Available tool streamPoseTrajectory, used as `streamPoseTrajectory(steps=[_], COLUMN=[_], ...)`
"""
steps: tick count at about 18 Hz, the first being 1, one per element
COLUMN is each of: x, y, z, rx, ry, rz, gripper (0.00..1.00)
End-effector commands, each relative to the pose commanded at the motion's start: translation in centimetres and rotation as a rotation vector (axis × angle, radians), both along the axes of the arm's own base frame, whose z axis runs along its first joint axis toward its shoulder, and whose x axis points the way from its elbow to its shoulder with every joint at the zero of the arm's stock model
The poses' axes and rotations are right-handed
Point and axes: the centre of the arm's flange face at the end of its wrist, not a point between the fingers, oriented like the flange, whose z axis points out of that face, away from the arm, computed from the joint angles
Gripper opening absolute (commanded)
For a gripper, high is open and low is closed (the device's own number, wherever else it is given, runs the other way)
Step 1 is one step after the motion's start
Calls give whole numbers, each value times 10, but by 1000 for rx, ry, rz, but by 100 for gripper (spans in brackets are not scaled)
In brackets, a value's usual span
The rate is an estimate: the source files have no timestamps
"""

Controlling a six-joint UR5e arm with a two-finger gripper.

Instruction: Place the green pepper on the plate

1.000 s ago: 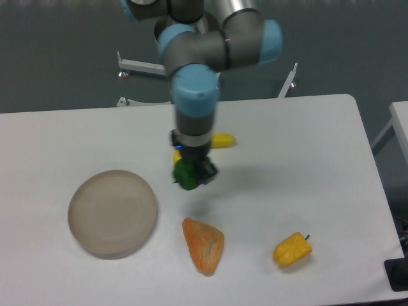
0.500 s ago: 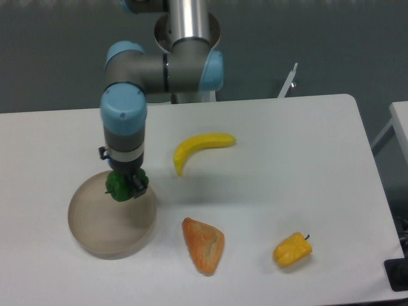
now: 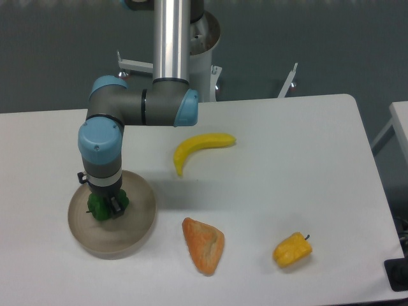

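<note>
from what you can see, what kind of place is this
Probably a robotics lab test bench: a bare white table, a robot arm whose gripper holds a green pepper over a plate, and toy-like foods such as a banana.

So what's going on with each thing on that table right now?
green pepper: held in the gripper, low over the plate, left of its middle
gripper: shut on the green pepper
plate: upright on the table
banana: lying loose
orange wedge: lying loose
yellow pepper: lying on its side
</note>
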Motion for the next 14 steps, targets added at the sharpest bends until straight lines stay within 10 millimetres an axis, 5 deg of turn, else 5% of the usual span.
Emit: streamPoseTrajectory(steps=[7,10,14], x=[-7,-54,-123], y=[-13,-34,-86], z=[61,86,99], rx=[72,90,58], ry=[30,47,134], rz=[21,90,159], gripper=[100,100,100])
